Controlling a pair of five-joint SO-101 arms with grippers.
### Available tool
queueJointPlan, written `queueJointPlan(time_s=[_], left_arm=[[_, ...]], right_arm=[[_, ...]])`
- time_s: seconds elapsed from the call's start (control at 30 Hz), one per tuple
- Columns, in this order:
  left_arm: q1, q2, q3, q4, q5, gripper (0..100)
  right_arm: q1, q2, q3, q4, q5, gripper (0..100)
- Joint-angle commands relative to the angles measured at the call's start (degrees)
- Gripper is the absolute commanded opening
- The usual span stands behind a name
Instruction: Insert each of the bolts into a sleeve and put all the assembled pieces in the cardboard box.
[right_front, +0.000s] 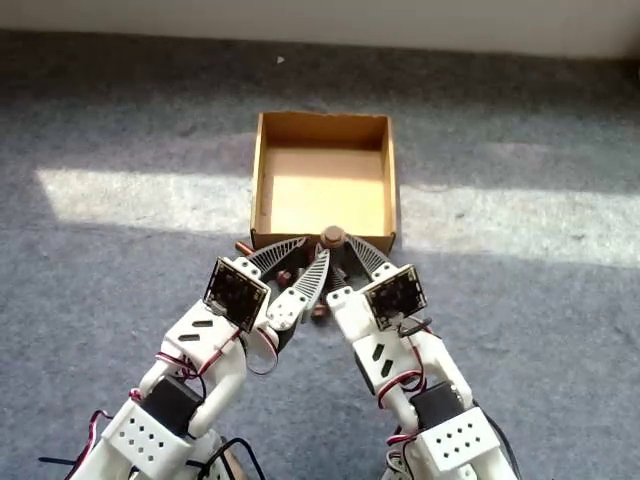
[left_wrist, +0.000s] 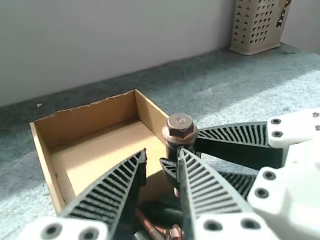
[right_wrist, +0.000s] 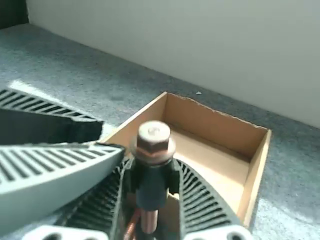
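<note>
A shallow, square, open-topped cardboard box (right_front: 322, 180) is set on the grey table (right_front: 110, 320), and its brown floor is partly lit by the sun. At its near wall one bolt (right_wrist: 153, 137) with a coppery hexagonal head is seated upright in a black sleeve (right_wrist: 150, 187). The threaded end is seen protruding below the sleeve. The sleeve is clasped between the fingers of the right pincer (right_wrist: 150, 172). More copper-coloured bolts (left_wrist: 159, 229) are seen lying loose on the table, lower down beside that wall.
</note>
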Motion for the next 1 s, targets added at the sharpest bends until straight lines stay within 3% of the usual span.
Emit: queueJointPlan(time_s=[0.0,0.23,0.43,0.57,0.73,0.87,0.97], left_arm=[[-1.54,-0.04,-2.15,0.44,-0.97,12],[-10.24,-0.04,-4.18,0.44,-0.97,11],[-22.64,-0.04,-1.8,0.44,-2.37,1],[-29.76,-0.04,2.86,0.18,-6.86,1],[-38.02,-0.04,7.52,0.18,-6.95,1],[-41.19,0.48,9.71,2.37,-6.86,1],[-41.45,-0.04,9.71,5.71,-6.77,1]], right_arm=[[4.62,-1.19,7.34,-1.19,0.35,0.5],[6.02,-1.19,7.34,-0.75,0.35,0.5],[6.11,-1.1,7.34,-0.75,0.35,0.5],[6.99,-1.1,7.34,-0.75,0.35,0.5],[7.87,-1.1,7.34,-0.66,0.35,0.5],[8.66,-1.19,7.25,0.66,0.44,0.5],[13.85,-1.19,4.62,2.51,0.79,0.5]])
